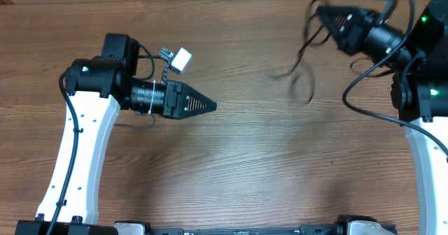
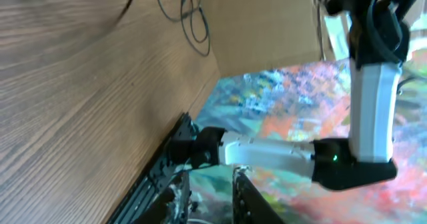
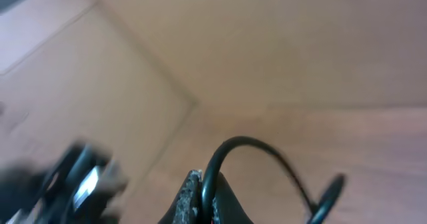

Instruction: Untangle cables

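Note:
My right gripper is at the table's far right, raised and shut on a thin black cable, which hangs from it in blurred loops over the table. In the right wrist view the cable arcs up from between the shut fingers. My left gripper sits left of centre and points right; in its wrist view the fingers stand slightly apart with nothing between them. That view shows the cable loops far ahead. A white block with a thin black cord is fixed to the left gripper.
The wooden table spreads between the two arms. The right arm stands beyond the table edge in the left wrist view. Thick black wires run along the right arm.

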Robot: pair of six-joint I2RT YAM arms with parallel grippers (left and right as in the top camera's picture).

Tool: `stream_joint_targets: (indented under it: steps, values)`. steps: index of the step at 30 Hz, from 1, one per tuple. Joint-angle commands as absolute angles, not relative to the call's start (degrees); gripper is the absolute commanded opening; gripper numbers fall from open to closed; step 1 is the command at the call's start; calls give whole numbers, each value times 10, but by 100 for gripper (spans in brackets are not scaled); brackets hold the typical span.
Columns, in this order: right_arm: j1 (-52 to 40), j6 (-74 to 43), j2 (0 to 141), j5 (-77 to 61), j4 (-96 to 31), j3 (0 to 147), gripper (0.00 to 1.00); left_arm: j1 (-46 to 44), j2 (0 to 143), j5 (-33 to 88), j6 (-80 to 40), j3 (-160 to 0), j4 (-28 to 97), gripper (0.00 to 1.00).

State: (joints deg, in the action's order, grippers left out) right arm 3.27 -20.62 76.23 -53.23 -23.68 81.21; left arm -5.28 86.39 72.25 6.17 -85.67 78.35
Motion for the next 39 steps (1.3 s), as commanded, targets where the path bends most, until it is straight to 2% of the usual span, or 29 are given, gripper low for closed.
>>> stream_joint_targets:
  steps: [1,10,14,17,24,28,32,37,39]
  values:
    - [30,-60,749,-670,-280,818,4,-57,863,729,-41,-864,752,23]
    - [-7,279,749,-677,-500,818,5,-57,863,728,-118,-864,694,27]
    - [-42,319,749,-656,-533,818,4,-57,863,688,-166,-864,680,32]
    - [-75,354,749,-654,-534,818,4,-57,864,648,-246,-864,672,33]
    - [-151,528,754,-608,-543,818,4,-57,864,626,-375,-864,672,20]
    - [-185,555,767,-536,-536,818,4,-58,864,626,-392,-864,673,18]
    - [-203,561,778,-529,-527,818,4,-61,864,595,-423,-864,672,16]
    - [-207,561,779,-526,-495,818,4,-78,865,574,-438,-864,672,25]
    - [-207,566,779,-523,-488,818,4,-87,865,573,-438,-864,672,33]
